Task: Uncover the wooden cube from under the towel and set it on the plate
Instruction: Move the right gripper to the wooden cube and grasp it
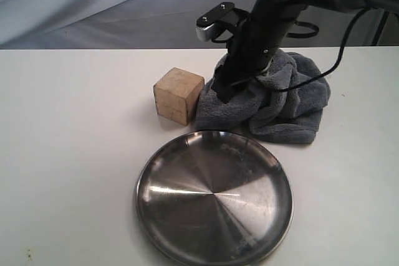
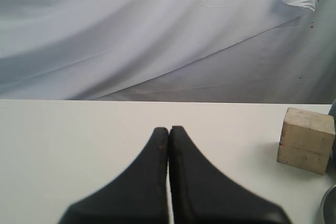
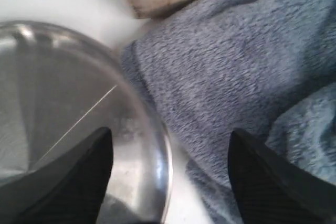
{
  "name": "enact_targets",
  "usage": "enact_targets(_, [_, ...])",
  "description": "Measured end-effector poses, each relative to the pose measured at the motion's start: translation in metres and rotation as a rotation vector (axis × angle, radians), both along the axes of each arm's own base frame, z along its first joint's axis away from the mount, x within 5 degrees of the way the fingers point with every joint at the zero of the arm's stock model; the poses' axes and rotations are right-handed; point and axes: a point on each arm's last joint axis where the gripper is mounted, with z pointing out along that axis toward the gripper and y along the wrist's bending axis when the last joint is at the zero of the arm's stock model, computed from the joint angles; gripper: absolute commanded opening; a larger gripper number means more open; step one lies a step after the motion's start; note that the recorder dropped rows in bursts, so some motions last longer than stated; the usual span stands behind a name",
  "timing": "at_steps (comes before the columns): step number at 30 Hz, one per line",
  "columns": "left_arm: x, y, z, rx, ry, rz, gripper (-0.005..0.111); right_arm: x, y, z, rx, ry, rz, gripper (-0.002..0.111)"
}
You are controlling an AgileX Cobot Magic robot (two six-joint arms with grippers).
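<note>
On the white counter (image 1: pixel 75 154), the plain light-brown wooden cube (image 1: pixel 179 95) stands uncovered on the bare surface, with one corner turned toward the exterior camera. Its right side is just beside, perhaps touching, the left edge of the fluffy dark grey-blue terry towel (image 1: pixel 283 98), which lies in a rumpled heap. The round shiny stainless-steel plate (image 1: pixel 215 199) sits in front of both, nearer the camera. It holds nothing, and its far rim is close to the towel's front edge and a little apart from the cube. The right claw (image 1: pixel 224 88) comes down from the upper right on its black arm, and its tip is at the towel's left portion, right next to the cube. In the right wrist view its two black fingers (image 3: pixel 79 177) are spread wide. Nothing is between them; beneath the gap are grey-blue cloth and the plate's rim, and the cube lies just past the towel's edge, outside the claw's span. The left claw (image 2: pixel 169 129) has its jaws pressed together on nothing and is held well above bare counter. In the left wrist view the cube is well off to one side of it.
</note>
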Motion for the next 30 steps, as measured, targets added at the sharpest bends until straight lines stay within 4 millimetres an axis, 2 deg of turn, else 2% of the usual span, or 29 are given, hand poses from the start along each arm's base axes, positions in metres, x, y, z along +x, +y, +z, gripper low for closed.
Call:
enact_targets(6, [0.000,0.000,0.000,0.000,0.000,0.000,0.001,0.017,0.021,0.014,0.010,-0.102,-0.018,0.059])
enact_targets(13, [0.000,0.000,0.000,0.000,0.000,0.000,0.001,0.021,0.039,0.009,0.059,-0.057,0.063,0.059])
enact_targets(16, [0.000,0.000,0.000,0.000,0.000,0.000,0.001,0.024,0.042,0.017,0.081,-0.073,0.075,0.060])
enact_targets(19, [0.000,0.000,0.000,0.000,0.000,0.000,0.001,0.027,0.045,0.025,0.115,-0.110,0.081,0.069])
enact_targets(24, [0.000,0.000,0.000,0.000,0.000,0.000,0.001,0.031,0.051,0.026,0.125,-0.160,0.142,0.096])
enact_targets(30, [0.000,0.000,0.000,0.000,0.000,0.000,0.001,0.036,0.061,0.012,0.168,-0.171,0.161,0.103])
